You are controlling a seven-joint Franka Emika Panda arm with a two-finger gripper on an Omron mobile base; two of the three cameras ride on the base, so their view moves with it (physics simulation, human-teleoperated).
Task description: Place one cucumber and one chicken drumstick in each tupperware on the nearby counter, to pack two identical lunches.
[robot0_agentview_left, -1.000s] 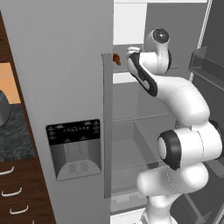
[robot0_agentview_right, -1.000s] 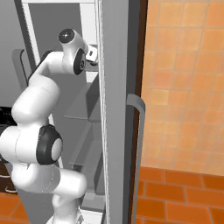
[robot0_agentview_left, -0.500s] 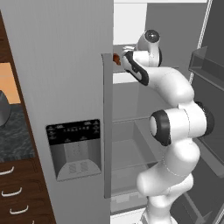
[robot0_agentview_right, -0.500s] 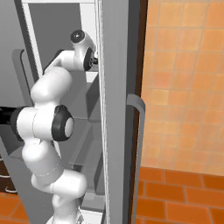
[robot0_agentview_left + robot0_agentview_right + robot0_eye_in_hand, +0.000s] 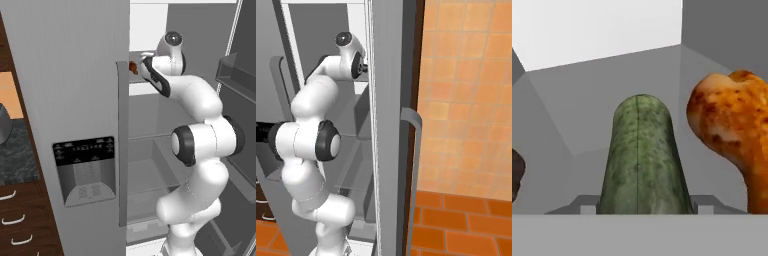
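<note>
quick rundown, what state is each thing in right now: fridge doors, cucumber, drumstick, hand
right fridge door: swung open
left fridge door: closed, its dispenser panel faces out
cucumber: lying on the fridge shelf, between the fingertips of the hand, which is reaching into the fridge
chicken drumstick: lying beside the cucumber on the same shelf, untouched
hand: jaws either side of the cucumber; cannot tell whether they grip it yet

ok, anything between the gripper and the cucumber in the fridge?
Nothing visible. In the hand view the cucumber lies straight ahead between the two fingertips, unobstructed. A chicken drumstick sits beside it, off to one side, not in the path.
</note>
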